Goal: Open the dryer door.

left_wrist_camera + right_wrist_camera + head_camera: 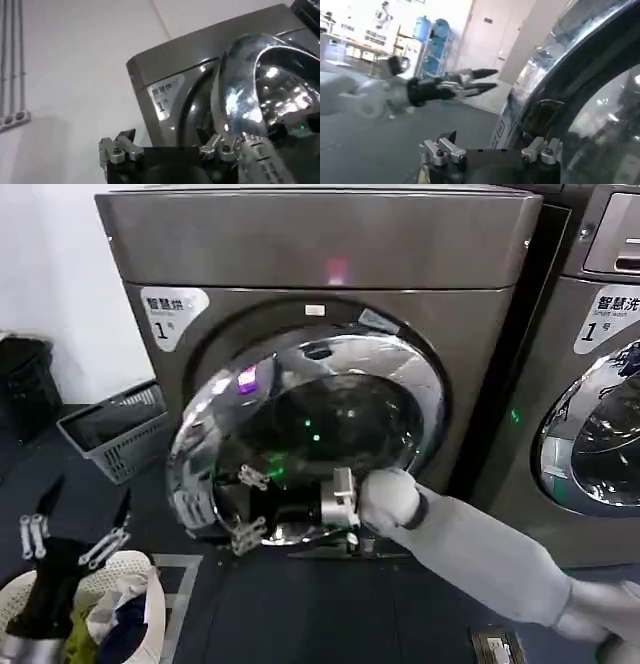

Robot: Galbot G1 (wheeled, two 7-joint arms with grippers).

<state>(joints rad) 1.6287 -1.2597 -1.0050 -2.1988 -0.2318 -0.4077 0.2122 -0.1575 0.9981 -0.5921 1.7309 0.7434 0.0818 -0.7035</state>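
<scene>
Head view: right gripper (240,506), fingers spread wide, at lower rim of dryer door (300,434), which is swung partly open; left gripper (75,529) open, idle over laundry basket (150,584); dryer label (172,312) reads "1".

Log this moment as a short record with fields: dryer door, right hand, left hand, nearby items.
dryer door: chrome-rimmed door of the dryer swung partly out, not fully open
right hand: at the door's lower edge, fingers spread
left hand: low on the robot's left, above the laundry basket, fingers open, holding nothing
nearby items: grey crate on the floor; second machine at right
</scene>
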